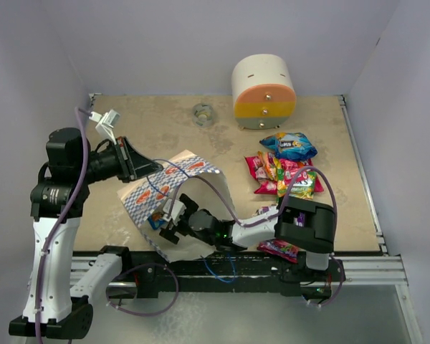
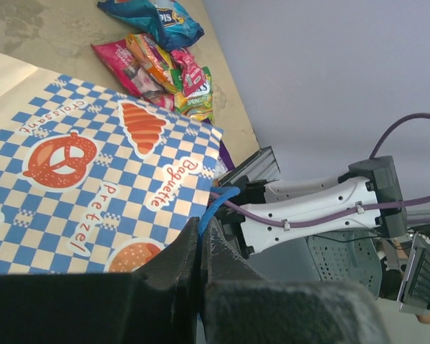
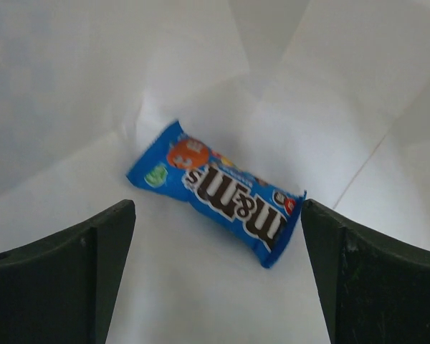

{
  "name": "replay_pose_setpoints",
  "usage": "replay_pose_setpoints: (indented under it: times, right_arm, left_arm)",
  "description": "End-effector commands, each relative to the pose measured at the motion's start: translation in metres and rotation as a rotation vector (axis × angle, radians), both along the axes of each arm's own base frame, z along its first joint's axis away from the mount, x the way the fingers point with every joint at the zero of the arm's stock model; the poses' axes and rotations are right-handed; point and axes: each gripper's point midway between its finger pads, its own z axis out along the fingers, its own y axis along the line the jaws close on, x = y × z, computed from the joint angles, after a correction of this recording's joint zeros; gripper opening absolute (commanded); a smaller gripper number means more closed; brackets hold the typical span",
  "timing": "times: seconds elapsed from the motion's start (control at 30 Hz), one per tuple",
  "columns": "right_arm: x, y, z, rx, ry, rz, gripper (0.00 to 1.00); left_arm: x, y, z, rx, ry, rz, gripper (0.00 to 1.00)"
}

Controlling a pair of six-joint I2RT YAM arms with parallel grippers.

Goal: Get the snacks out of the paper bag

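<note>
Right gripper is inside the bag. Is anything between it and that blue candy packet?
Nothing visible. The right gripper, jaws open, faces the blue candy packet directly; only bare paper bag lining lies between them.

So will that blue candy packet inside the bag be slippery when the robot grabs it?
Probably a bit. The blue candy packet looks shiny, so it may slide on the smooth inside of the paper bag. It is small and lies flat, so it is likely light. Its thin wrapper has crimped ends, so it should probably bend, not break.
</note>
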Motion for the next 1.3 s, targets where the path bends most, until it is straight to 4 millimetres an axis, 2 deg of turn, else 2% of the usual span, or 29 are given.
replay_pose_setpoints:
  times: [0.0,0.17,0.3,0.5,0.6,0.7,0.73,0.77,0.93,1.0,1.1,1.17,1.27]
  right_arm:
    - [-0.001,-0.012,0.001,-0.041,-0.068,0.037,1.0]
    - [0.007,-0.005,-0.004,-0.037,-0.077,0.028,1.0]
    - [0.011,0.01,-0.003,0.018,-0.07,0.052,0.99]
    - [0.029,0.028,-0.002,0.077,-0.08,0.009,1.0]
    - [0.049,0.027,-0.01,0.06,-0.092,-0.092,0.99]
    - [0.066,0.019,-0.029,0.03,-0.059,-0.152,1.0]
    - [0.069,0.016,-0.038,0.013,-0.038,-0.156,0.99]
    - [0.075,0.021,-0.034,0.027,-0.026,-0.159,0.97]
    - [0.077,0.014,-0.047,-0.004,-0.012,-0.164,0.89]
    - [0.081,0.008,-0.054,-0.029,-0.013,-0.194,0.83]
    - [0.086,0.004,-0.05,-0.019,-0.012,-0.23,0.72]
    - [0.086,-0.006,-0.058,-0.036,-0.009,-0.244,0.63]
    - [0.095,-0.014,-0.051,-0.03,-0.036,-0.29,0.52]
  left_arm:
    - [-0.008,0.0,0.001,-0.004,-0.031,-0.003,0.0]
    - [-0.01,-0.001,-0.002,-0.03,-0.026,0.01,0.0]
    - [-0.013,0.0,-0.005,-0.035,-0.024,0.021,0.0]
    - [-0.019,-0.001,-0.012,-0.058,0.014,0.026,0.0]
    - [-0.02,0.0,-0.014,-0.054,0.021,0.03,0.0]
    - [-0.021,0.001,-0.014,-0.047,0.028,0.043,0.0]
    - [-0.02,0.002,-0.014,-0.043,0.029,0.048,0.0]
    - [-0.02,0.002,-0.014,-0.04,0.032,0.053,0.0]
    - [-0.021,0.004,-0.013,-0.027,0.032,0.069,0.0]
    - [-0.021,0.006,-0.013,-0.02,0.03,0.078,0.0]
    - [-0.021,0.007,-0.014,-0.013,0.032,0.088,0.0]
    - [-0.021,0.008,-0.015,-0.006,0.033,0.094,0.0]
    - [-0.024,0.01,-0.018,0.013,0.039,0.103,0.0]
